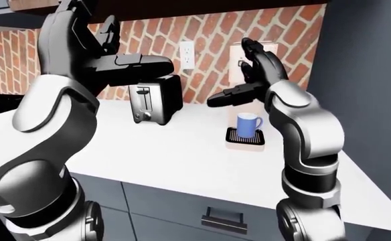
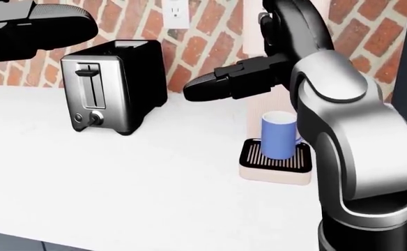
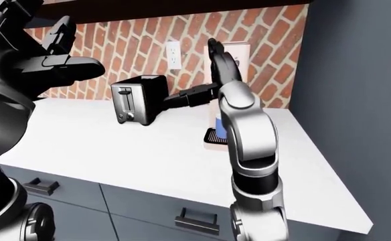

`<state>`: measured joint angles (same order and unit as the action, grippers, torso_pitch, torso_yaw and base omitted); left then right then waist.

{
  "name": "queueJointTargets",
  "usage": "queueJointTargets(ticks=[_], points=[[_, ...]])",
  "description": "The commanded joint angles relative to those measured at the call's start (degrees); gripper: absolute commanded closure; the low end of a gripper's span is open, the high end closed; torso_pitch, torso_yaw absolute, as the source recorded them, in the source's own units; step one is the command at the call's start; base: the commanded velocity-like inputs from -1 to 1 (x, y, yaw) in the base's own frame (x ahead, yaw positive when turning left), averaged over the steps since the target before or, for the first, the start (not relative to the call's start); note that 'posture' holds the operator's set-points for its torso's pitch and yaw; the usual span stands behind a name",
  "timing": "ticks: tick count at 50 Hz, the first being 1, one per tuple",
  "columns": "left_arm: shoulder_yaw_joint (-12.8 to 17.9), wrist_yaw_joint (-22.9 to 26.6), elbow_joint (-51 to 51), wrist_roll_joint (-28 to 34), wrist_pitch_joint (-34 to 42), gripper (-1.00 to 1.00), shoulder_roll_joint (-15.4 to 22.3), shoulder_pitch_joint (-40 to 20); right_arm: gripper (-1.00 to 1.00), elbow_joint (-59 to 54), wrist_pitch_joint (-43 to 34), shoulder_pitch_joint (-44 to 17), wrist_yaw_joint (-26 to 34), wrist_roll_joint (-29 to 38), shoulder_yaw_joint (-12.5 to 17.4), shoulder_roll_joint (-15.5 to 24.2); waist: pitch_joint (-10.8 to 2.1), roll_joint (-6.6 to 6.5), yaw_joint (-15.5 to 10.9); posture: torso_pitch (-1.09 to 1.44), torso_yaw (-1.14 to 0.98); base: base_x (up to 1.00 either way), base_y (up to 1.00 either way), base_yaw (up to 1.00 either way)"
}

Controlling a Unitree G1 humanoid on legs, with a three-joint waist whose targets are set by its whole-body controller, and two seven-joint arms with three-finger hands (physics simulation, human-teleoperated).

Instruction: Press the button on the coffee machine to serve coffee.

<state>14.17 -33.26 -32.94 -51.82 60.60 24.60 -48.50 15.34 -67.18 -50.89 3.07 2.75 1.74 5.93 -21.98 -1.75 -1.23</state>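
while the black fingers (image 1: pixel 252 57) of the right hand (image 1: pixel 249 75) stand spread against the pale boxy coffee machine (image 1: pixel 270 49), grasping nothing, its thumb juts left above the blue ceramic mug (image 1: pixel 248 124) on the drip tray. risk: a lowered forearm could tip the mug. button hidden behind hand. left hand (image 1: pixel 115 57) raised, released, near the black-and-steel toaster (image 1: pixel 154 98).

The right hand (image 1: pixel 252 75) is raised with fingers spread, its thumb jutting left, up against the pale coffee machine (image 1: pixel 254 52) on the brick wall (image 1: pixel 209 35). Just below it a blue mug (image 1: pixel 248 125) stands on the machine's black drip tray (image 1: pixel 244 136). Left of that hand sits a toaster (image 1: pixel 155 99) on the white counter (image 1: pixel 168 150). The left hand (image 1: pixel 105 55) hangs open, above the toaster.
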Motion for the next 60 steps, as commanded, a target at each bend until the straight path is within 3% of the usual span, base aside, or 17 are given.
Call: queueJointTargets(ticks=[1, 60], points=[[0.65, 0.0, -0.19, 0.21, -1.26, -1.0, 0.52, -1.56, -1.0, 0.52, 2.29, -1.76, -0.27, 0.28, 0.27, 0.35, 0.0, -0.13, -0.01, -0.65, 0.0, 0.0, 0.0, 0.0], [0.63, -0.24, 0.33, -0.26, -2.16, -1.0, 0.86, -1.63, -1.0, -21.95, 17.87, -6.64, -4.74, -2.76, 1.65, 1.08, -0.17, -0.21, 0.05, -0.65, 0.0, 0.0, 0.0, 0.0]])
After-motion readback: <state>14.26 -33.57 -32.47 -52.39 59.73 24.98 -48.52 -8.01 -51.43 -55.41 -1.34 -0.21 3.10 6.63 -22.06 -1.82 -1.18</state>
